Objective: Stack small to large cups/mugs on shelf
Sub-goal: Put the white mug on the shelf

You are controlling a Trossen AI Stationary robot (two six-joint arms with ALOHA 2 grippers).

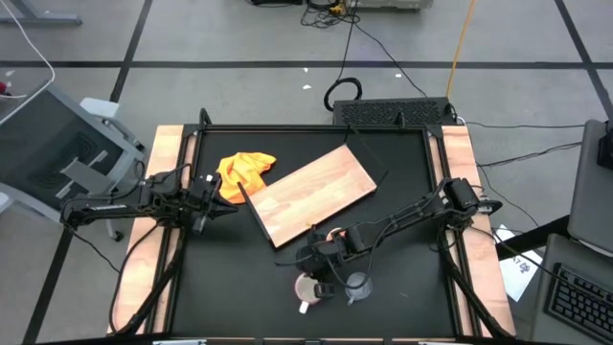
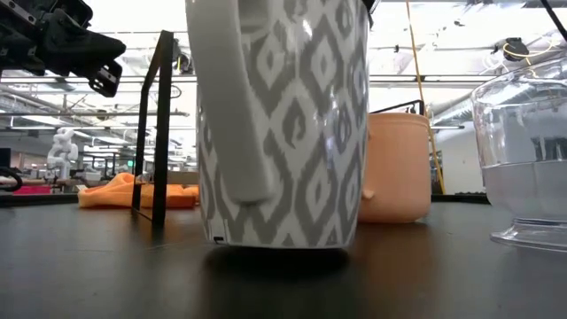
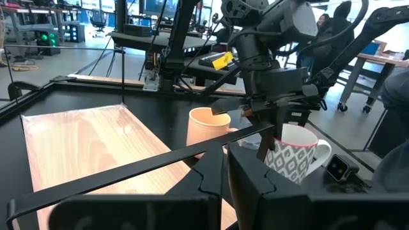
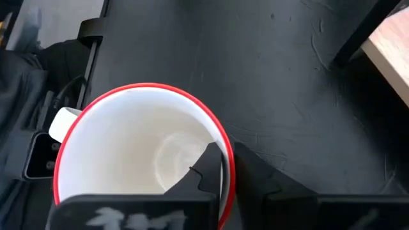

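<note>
A white patterned mug with a red rim is held just above the black table near its front edge. It fills the low view. My right gripper is shut on its rim from above. A clear glass cup stands just right of it. A yellow-orange mug stands behind them, by the wooden shelf board's near corner. My left gripper is shut at the board's left end. In the left wrist view a thin black bar crosses just past its fingertips. My right gripper holds the white mug by its rim, on the side opposite the handle. One finger is inside the mug and one is outside. The fingers point down from above. The mug is upright with its base slightly off the table. My left gripper is close to the black bar; I cannot tell whether it touches it.
A yellow-orange cloth lies at the board's far left corner. A black upright frame stands between the cloth and the mugs. Wooden rails line the table's left and right sides.
</note>
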